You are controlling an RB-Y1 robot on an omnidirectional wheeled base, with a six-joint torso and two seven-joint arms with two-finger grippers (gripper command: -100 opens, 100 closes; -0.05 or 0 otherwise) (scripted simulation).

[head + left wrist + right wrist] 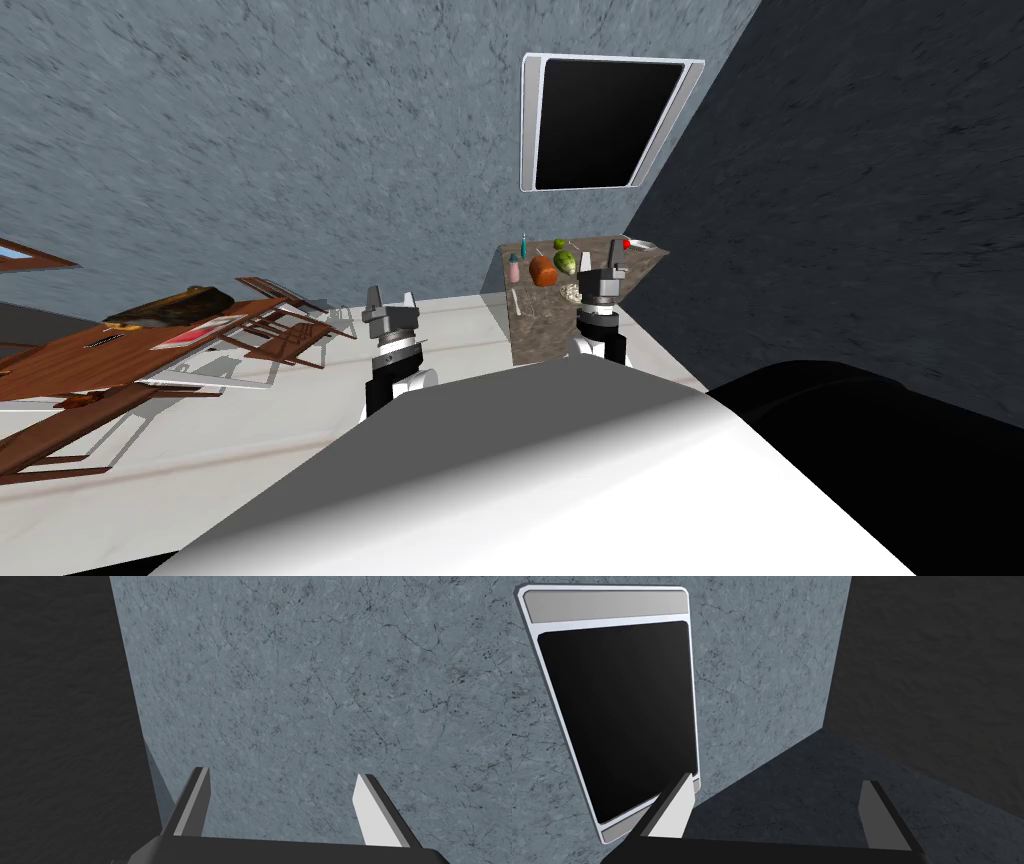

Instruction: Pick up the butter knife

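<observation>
Progress: barely begun, nothing held | left tool [390, 300] wide, empty | right tool [605, 262] wide, empty, raised by counter [540, 335] | butter knife [516, 300], seemingly that thin pale sliver, lies on counter | left: reach, grip, lift

The counter [535, 335] sits in a corner, with walls close behind and to the right. Its front face is bare; a bottle [514, 268], loaf [543, 271] and green fruit [565, 262] crowd the top. The right gripper [600, 257] hangs before them, fingers apart. Open floor [460, 320] separates the counter from the wooden table [90, 360].
</observation>
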